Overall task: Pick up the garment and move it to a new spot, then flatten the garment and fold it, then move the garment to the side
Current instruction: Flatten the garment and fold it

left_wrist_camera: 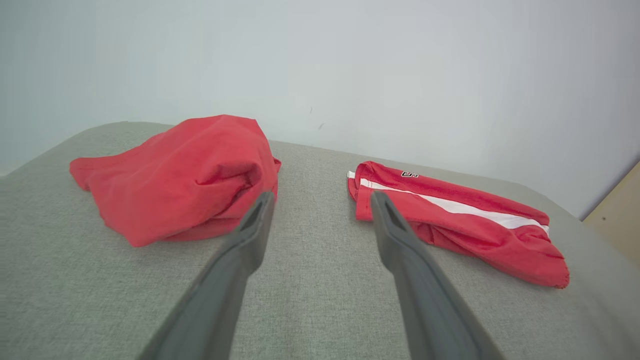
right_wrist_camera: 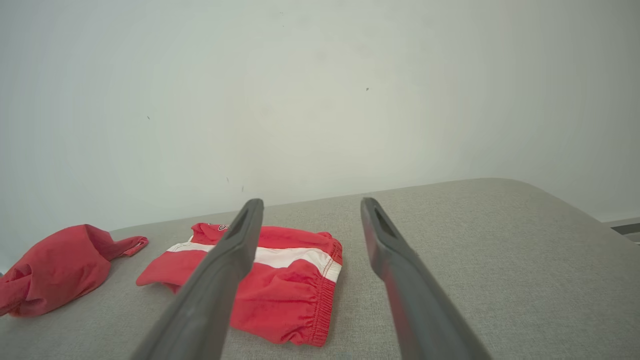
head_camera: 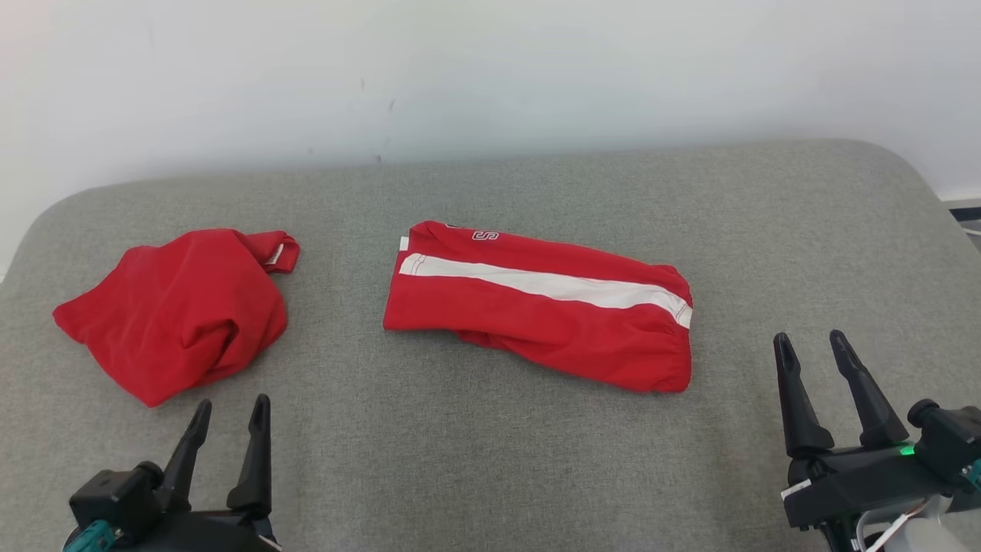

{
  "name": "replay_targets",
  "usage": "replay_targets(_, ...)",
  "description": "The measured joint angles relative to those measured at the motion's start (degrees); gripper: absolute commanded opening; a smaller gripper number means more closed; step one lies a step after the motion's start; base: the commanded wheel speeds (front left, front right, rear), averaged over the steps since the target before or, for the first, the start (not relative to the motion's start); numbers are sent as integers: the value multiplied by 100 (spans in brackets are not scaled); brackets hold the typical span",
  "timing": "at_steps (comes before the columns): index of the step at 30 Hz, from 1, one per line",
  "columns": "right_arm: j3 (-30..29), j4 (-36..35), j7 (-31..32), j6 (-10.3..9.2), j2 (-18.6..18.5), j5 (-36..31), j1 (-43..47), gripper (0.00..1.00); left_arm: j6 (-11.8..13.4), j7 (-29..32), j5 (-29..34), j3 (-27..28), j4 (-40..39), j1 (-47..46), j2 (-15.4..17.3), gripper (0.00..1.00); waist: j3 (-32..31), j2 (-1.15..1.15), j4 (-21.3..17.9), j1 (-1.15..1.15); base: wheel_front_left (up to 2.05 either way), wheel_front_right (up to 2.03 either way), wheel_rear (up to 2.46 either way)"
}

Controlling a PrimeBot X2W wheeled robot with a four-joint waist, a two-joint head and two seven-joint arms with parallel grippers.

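Observation:
A folded red garment (head_camera: 536, 303) with a white stripe lies in the middle of the grey cushioned surface (head_camera: 490, 460); it also shows in the left wrist view (left_wrist_camera: 465, 220) and right wrist view (right_wrist_camera: 280, 280). A second red garment (head_camera: 176, 310), crumpled in a heap, lies at the left (left_wrist_camera: 185, 177) (right_wrist_camera: 55, 267). My left gripper (head_camera: 230, 414) stands open near the front edge, just below the crumpled heap, holding nothing. My right gripper (head_camera: 811, 345) is open at the lower right, apart from the folded garment's elastic end.
A pale wall (head_camera: 490, 69) runs along the back of the surface. The surface's rounded right corner (head_camera: 912, 176) drops off to a floor strip. Bare grey fabric stretches between the two garments and along the front.

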Motion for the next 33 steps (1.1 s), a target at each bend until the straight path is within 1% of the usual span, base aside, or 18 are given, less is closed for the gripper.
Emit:
replay_targets(7,-136,-137,-11,-5,71,-116,108,100,0,0,513,298,-398,94,-170,100,72,1,0,1,0,0,0)
replay_targets(15,-349,-155,-14,-7,165,-209,138,100,0,0,826,428,-642,181,-278,100,196,1,6,1,0,0,0)
replay_targets(19,-489,-70,-14,13,267,-89,126,100,0,0,933,497,-715,182,-341,100,265,1,43,1,0,0,0)
replay_targets(21,-546,69,-14,75,327,64,102,100,0,0,957,519,-773,183,-363,100,308,1,63,1,0,0,0)
replay_targets(23,-616,291,-14,182,379,261,-19,100,-8,0,1002,531,-834,182,-392,100,360,1,87,1,0,0,0)
replay_targets(24,-658,519,-14,277,426,481,-193,100,-18,-1,1020,538,-869,180,-409,100,417,1,117,1,0,0,0)
replay_targets(27,-724,936,79,432,535,811,-419,100,-112,-1,1077,542,-884,160,-426,100,500,1,181,1,0,0,0)
replay_targets(30,-795,1361,247,544,639,1116,-623,100,-167,-1,1209,531,-912,145,-448,100,574,1,270,1,0,0,0)
replay_targets(31,-795,1361,247,544,639,1116,-623,100,-167,-1,1209,531,-912,145,-448,100,574,1,270,1,0,0,0)
replay_targets(33,-835,1646,389,587,703,1302,-776,100,-230,-1,1213,534,-904,104,-450,100,619,1,339,1,0,0,0)
